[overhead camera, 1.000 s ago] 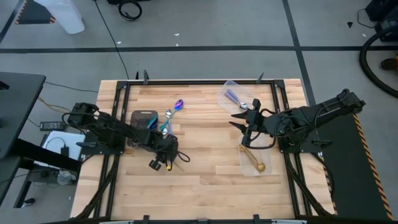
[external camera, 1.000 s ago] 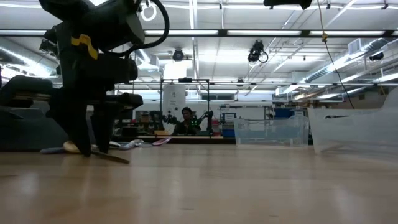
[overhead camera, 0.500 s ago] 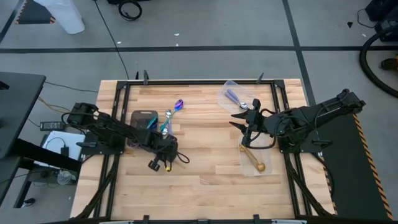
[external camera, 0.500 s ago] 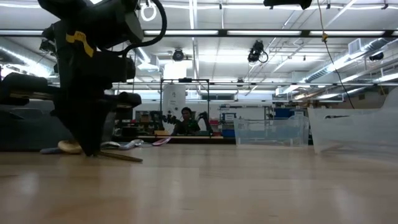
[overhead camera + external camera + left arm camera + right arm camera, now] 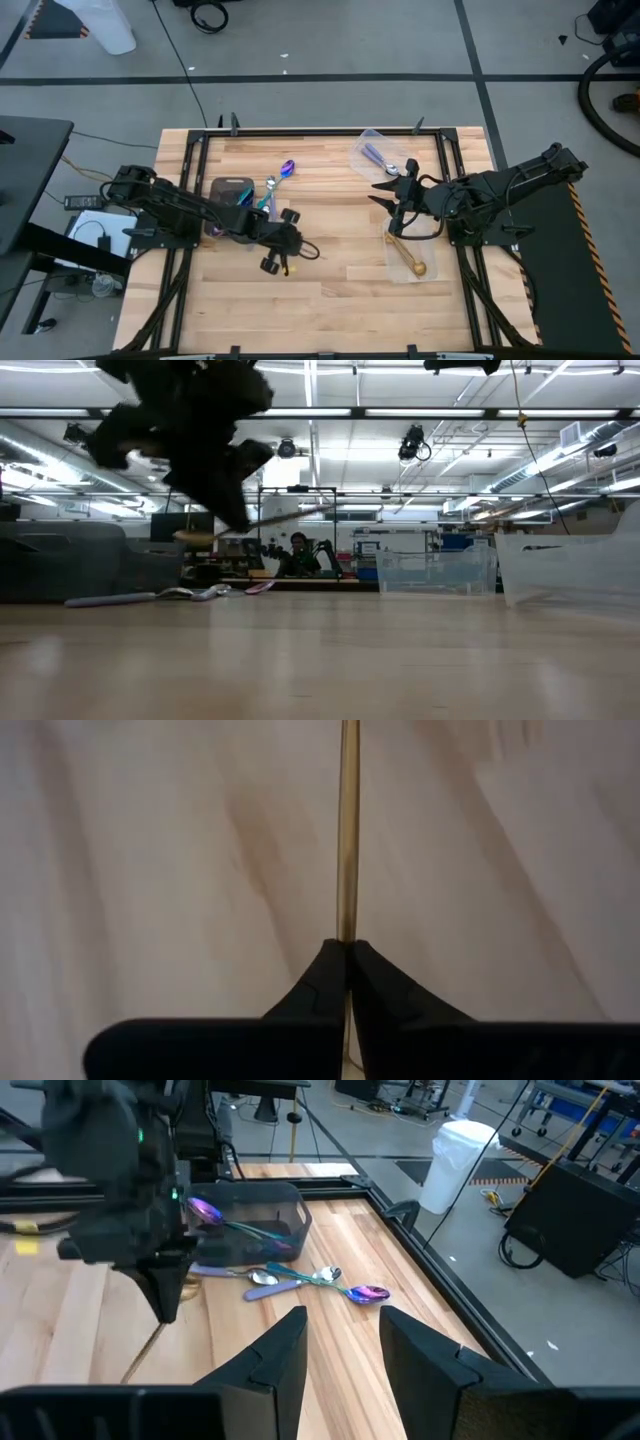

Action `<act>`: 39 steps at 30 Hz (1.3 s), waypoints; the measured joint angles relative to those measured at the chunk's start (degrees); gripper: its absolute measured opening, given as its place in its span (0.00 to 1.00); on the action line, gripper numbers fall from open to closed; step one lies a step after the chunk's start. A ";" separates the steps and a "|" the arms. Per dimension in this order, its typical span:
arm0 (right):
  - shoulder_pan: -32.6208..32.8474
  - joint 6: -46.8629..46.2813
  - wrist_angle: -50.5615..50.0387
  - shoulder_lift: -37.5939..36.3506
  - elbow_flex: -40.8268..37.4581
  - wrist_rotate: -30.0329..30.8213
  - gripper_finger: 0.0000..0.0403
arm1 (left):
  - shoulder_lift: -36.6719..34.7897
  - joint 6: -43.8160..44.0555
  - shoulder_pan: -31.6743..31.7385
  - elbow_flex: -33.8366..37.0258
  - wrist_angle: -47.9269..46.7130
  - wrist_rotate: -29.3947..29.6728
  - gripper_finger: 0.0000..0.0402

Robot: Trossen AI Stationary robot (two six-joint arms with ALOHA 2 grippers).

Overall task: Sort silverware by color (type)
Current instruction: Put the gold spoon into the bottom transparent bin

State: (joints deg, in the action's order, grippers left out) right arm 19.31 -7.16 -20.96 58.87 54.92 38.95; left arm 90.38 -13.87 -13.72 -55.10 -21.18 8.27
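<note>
Gold spoon (image 5: 348, 830) lifted off the table, handle pinched in left claw (image 5: 347, 952)

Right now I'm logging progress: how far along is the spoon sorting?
Partly done. A lilac-handled spoon lies in one clear container and a gold spoon in another. The left gripper fingers are shut on a gold spoon handle, lifted. Several spoons near the dark tray remain.

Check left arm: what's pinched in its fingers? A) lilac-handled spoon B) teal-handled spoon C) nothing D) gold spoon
D: in the left wrist view the left gripper has its fingers shut on the thin handle of a gold spoon, lifted off the table in the low view.
</note>
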 joint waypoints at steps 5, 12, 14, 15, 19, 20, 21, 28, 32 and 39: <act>0.01 2.73 3.32 0.00 0.00 -0.38 0.34 | -0.05 1.25 0.02 -2.27 5.54 2.82 0.03; 0.24 6.37 8.35 0.06 0.00 -5.88 0.34 | -0.08 1.29 0.18 -4.88 17.74 7.82 0.03; 0.85 7.60 10.25 0.07 -0.05 -6.65 0.34 | -0.08 1.30 0.49 -5.41 20.77 8.14 0.03; 1.24 8.41 12.20 0.07 -0.45 -7.00 0.34 | -0.12 1.30 0.68 -5.55 21.97 8.16 0.03; 3.04 14.36 23.46 0.11 -3.93 -7.38 0.34 | -0.12 2.76 1.52 -5.57 26.77 8.16 0.03; 3.36 16.45 26.57 0.11 -4.84 -7.54 0.34 | -0.12 2.82 1.72 -5.59 28.46 8.22 0.03; 3.55 18.14 29.37 0.11 -5.69 -7.65 0.34 | -0.12 2.91 1.83 -5.59 29.89 8.26 0.03; 3.98 24.20 40.13 0.09 -10.09 -11.06 0.34 | -0.14 4.28 1.73 -5.59 38.19 9.03 0.04; 4.00 24.69 42.76 0.11 -10.84 -13.60 0.34 | -0.14 4.31 1.77 -5.59 41.12 9.85 0.04; 4.00 24.69 44.92 0.07 -10.97 -15.60 0.34 | -0.14 4.31 1.77 -5.59 41.34 10.82 0.04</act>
State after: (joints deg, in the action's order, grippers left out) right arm 23.31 17.53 23.96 58.94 43.94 23.35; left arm 90.24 -9.56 -11.94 -60.69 20.16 19.09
